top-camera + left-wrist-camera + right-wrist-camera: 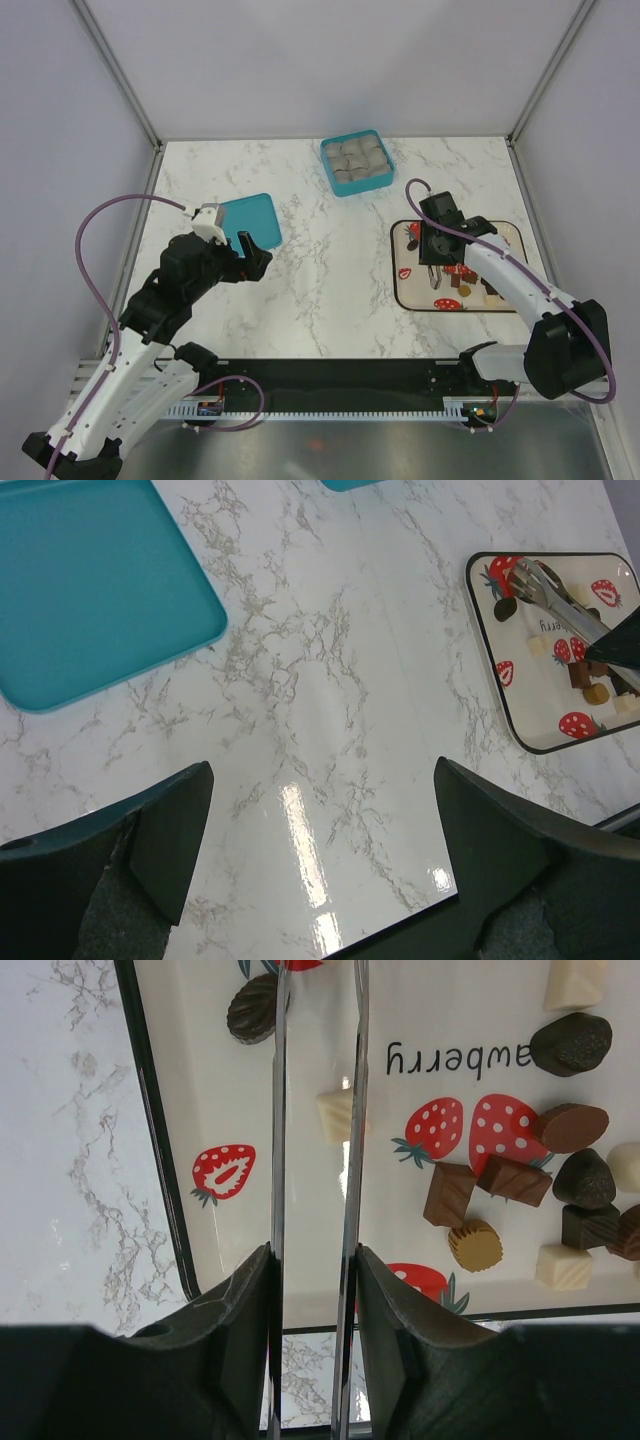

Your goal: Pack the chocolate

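The chocolate (570, 1045) lies loose on a strawberry-print tray (200, 1080): dark, tan and whitish pieces, mostly at the right. My right gripper (312, 1260) is shut on metal tongs (278, 1110), one finger pressing on the outside of each arm. The tong arms reach over the tray, and a whitish piece (335, 1115) sits against the right arm. A dark piece (251, 1008) lies by the left arm. The tong tips run out of the wrist view. From above, the right gripper (435, 245) hangs over the tray's left part. My left gripper (255, 255) is open and holds nothing.
A teal box (357, 163) with grey compartments stands at the back middle. A flat teal lid (250, 220) lies just beyond the left gripper. The tray (505, 300) sits near the table's front right edge. Grey walls close in the table.
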### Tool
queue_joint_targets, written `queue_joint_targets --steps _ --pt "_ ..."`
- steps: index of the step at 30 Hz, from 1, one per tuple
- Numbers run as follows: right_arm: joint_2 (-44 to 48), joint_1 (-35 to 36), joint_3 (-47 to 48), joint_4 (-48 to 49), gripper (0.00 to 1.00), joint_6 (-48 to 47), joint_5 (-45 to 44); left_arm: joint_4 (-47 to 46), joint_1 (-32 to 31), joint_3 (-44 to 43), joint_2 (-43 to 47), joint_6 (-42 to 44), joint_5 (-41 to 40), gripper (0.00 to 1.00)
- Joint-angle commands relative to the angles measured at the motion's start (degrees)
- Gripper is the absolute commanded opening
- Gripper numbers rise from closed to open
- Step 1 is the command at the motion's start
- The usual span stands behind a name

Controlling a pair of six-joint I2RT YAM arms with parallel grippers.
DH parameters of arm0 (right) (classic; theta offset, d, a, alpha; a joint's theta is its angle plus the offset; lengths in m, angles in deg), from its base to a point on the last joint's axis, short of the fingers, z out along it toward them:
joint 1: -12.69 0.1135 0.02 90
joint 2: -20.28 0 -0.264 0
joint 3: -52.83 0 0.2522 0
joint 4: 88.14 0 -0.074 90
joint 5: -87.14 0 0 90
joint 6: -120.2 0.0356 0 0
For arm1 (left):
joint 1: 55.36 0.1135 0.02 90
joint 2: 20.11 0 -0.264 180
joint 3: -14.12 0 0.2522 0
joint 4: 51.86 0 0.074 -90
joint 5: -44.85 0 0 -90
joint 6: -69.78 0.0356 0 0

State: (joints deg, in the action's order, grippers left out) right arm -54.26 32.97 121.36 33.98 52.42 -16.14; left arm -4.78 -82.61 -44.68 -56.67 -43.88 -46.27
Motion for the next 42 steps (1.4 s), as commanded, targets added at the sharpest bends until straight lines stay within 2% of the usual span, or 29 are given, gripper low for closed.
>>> queue_joint_targets --steps 1,14,28,33,42 --pt "-0.43 -0.41 1.05 1.58 0.42 -1.12 0.45 -0.80 0.00 -0.75 0.34 2.04 0.33 0.99" --pt "2.12 -0.50 2.89 -2.64 0.35 -1.83 0.89 -1.06 0.00 -0.84 0.70 1.95 0.51 0.99" --pt "2.74 -0.50 10.89 -7.21 0.33 -2.62 2.29 -0.19 0.00 -1.11 1.22 2.92 0.86 0.99" --pt "-1.82 -0.50 19.21 -5.29 0.32 -2.88 5.71 -0.27 0.00 -1.11 1.22 3.09 2.08 0.99" --pt "-21.33 -0.41 41.88 1.48 0.31 -5.08 5.98 -0.01 0.00 -1.37 0.52 3.97 3.50 0.99"
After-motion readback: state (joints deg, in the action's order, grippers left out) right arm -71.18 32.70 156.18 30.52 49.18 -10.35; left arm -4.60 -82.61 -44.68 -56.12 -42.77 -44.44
